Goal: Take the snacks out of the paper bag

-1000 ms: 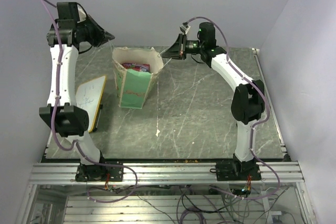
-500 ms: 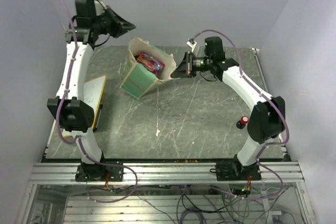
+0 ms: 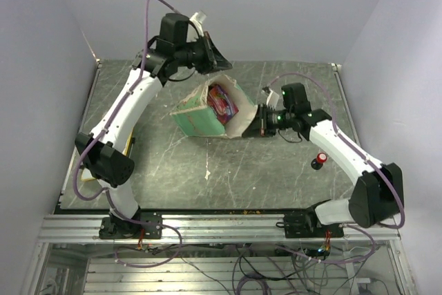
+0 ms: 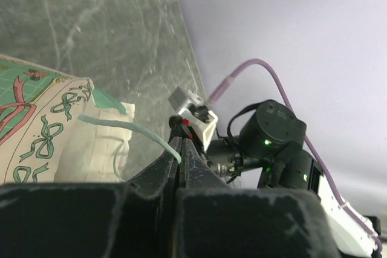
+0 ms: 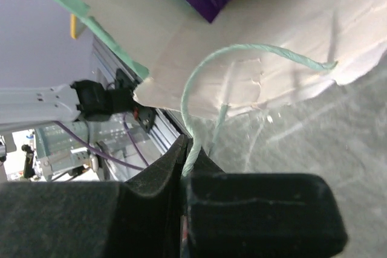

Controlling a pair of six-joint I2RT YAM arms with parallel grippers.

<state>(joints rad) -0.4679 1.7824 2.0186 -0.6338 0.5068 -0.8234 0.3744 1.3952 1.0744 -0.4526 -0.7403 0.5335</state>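
The mint-green paper bag (image 3: 199, 117) is tipped, its mouth facing right, with shiny pink-purple snack packets (image 3: 222, 99) inside. The left gripper (image 3: 224, 65) pinches the far string handle (image 4: 124, 127). The right gripper (image 3: 251, 121) pinches the near string handle (image 5: 242, 51).

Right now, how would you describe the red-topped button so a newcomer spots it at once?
Go to the right side of the grey stone-look table, where the right arm slants across. Beside its white forearm, on the near side, stands the button: small, black with a red top, alone on the tabletop, well apart from the big mint-green paper bag.
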